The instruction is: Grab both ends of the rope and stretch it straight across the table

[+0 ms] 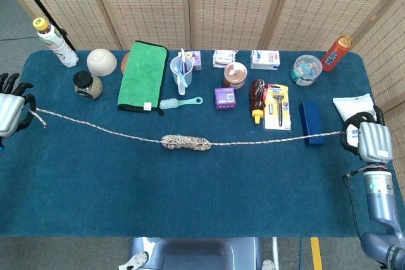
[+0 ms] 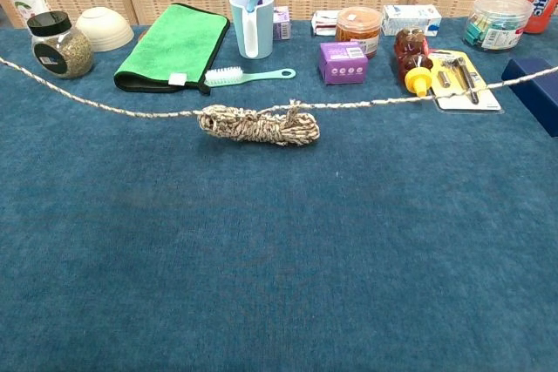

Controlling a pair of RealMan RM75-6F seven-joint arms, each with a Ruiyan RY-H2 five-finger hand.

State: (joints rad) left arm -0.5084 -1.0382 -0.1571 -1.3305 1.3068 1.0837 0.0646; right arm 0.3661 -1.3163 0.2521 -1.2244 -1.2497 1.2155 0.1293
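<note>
speckled rope [image 1: 253, 141] is held at its ends by left hand [image 1: 11, 113] and right hand [image 1: 373, 141]; no label legible.

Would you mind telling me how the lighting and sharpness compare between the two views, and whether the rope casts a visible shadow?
Head view: even, soft light, no glare on the blue tablecloth, everything sharp; the rope shows barely any shadow. Chest view: equally diffuse light, the rope's bundled middle is crisp with a faint shadow under it; the far items are also in focus, though cropped at the top edge.
</note>
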